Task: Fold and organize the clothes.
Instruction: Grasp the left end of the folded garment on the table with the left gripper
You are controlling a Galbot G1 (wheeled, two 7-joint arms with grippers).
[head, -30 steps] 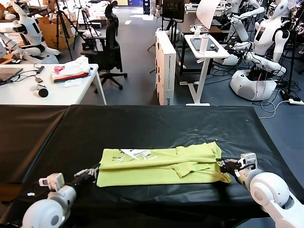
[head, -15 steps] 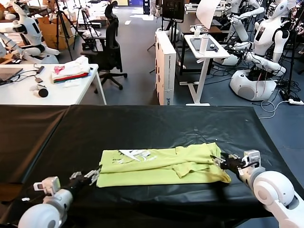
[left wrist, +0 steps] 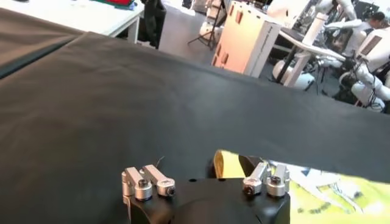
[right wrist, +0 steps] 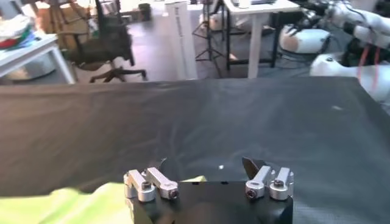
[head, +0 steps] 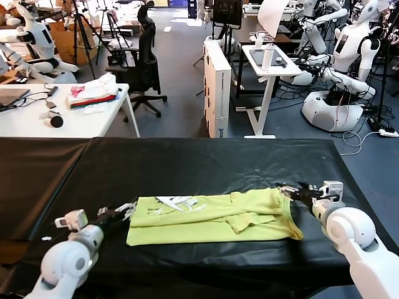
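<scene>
The lime T-shirt lies near the front edge of the black-draped surface, already doubled lengthwise into a long band with its white print showing near the left end. A loose flap sits crumpled toward the middle, so the fold looks rough rather than crisp.

Both arms are low at the shirt's two ends. The left pincer hovers just beside the left edge, jaws apart and holding nothing — the wrist view shows yellow cloth right under one of its fingers, though I can't quite tell whether it touches. The right pincer sits at the far right corner, jaws likewise spread wide, with a sliver of the shirt beside it and bare cloth of the surface ahead.

To my eye, one lengthwise fold is laid and both ends are free. What comes next is probably a grip at both ends — the far corners pinched and the band's far edge taken by both pincers together. That calls for pinching every layer together at each corner, or the band will slide apart as it lifts.

Off in the background, a stack of folded garments rests on a white table.
</scene>
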